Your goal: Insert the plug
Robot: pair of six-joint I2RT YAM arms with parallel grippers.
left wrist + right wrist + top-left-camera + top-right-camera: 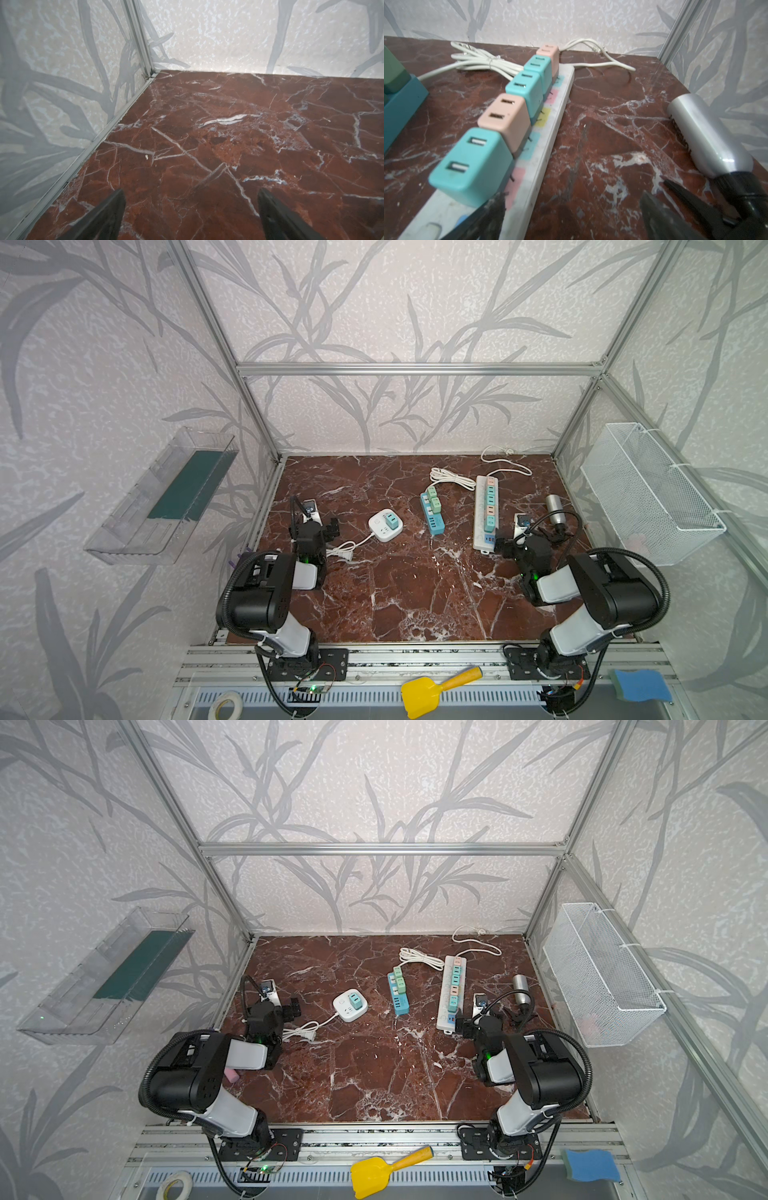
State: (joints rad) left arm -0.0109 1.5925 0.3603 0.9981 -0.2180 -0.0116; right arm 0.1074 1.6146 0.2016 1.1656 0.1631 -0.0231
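Nothing looked inserted by the arms yet. The left gripper (191,194) and right gripper (572,199) both had their fingers spread wide and empty. The likeliest plug (347,556), loose on the white cube strip (385,524) cord, lay on the desk (415,593) at about 9 o'clock, near the left gripper. Picking it up, carrying it and seating it all remained. At 2 o'clock the long white strip (484,526) was crowded with adapters (506,116). A spray bottle (555,506) lay beside the right gripper.
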